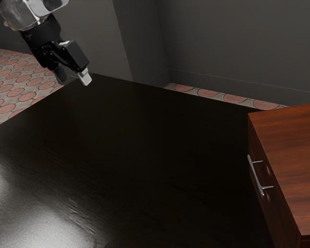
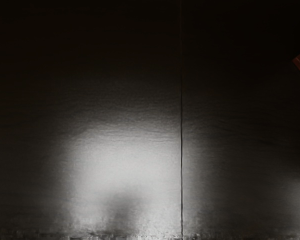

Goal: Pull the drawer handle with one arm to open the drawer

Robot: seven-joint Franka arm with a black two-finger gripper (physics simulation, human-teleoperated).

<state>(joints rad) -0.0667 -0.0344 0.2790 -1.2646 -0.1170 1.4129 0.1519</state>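
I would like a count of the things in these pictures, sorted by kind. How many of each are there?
Gripper: 1
Wooden cabinet: 1
Metal handle: 1
Dark table: 1
Total: 4

The cabinet (image 1: 292, 139) runs off the exterior view's right edge, the arm (image 1: 28, 14) off its top.

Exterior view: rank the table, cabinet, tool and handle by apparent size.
1. table
2. cabinet, partly cut off by the frame
3. tool
4. handle, a thin bar; tool and handle sit at different depths, so that pair is less sure
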